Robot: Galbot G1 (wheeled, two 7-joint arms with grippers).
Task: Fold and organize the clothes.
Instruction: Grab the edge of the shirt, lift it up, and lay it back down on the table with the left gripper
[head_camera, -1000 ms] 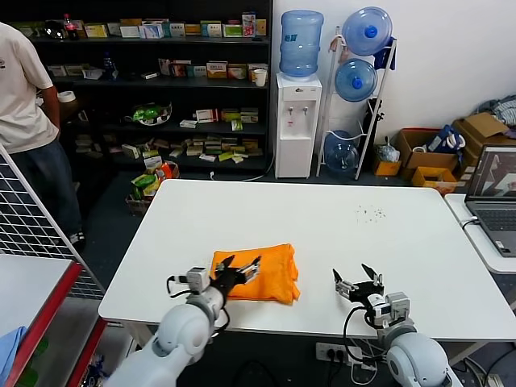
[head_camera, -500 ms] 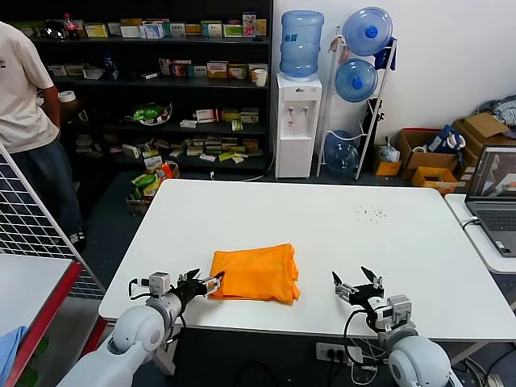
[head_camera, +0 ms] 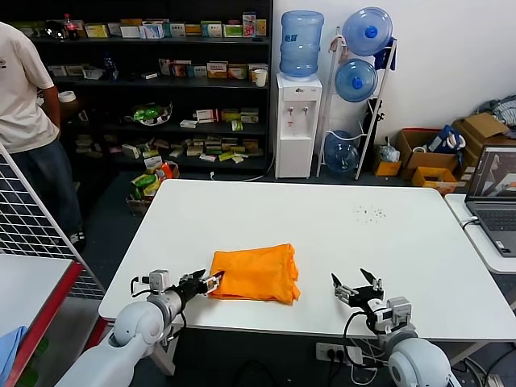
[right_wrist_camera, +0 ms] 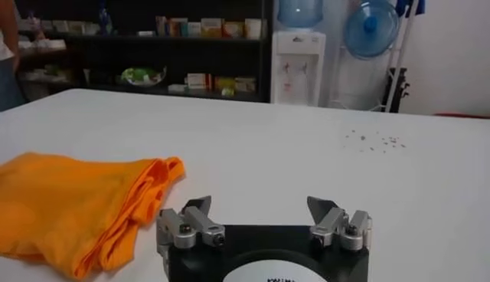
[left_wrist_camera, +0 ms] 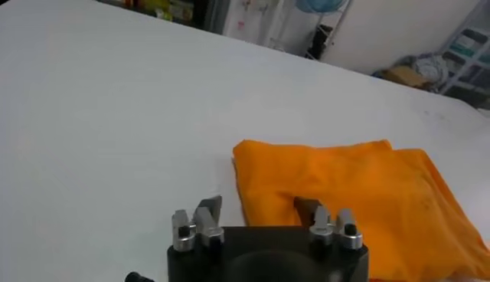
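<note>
One orange T-shirt (head_camera: 255,274) was seen folded into a rough rectangle on the white bench (head_camera: 339,234), lying toward the front edge and left of the middle. The left gripper (head_camera: 211,281) was held low at the shirt's near left corner, its jaws apart; one finger (left_wrist_camera: 306,207) lay against the fabric's edge while the other stood over bare bench beside it, and no cloth was seen pinched between them. The right gripper (head_camera: 357,288) was parked near the front edge, well apart from the shirt on its right side, with its jaws spread wide and nothing held between them.
</note>
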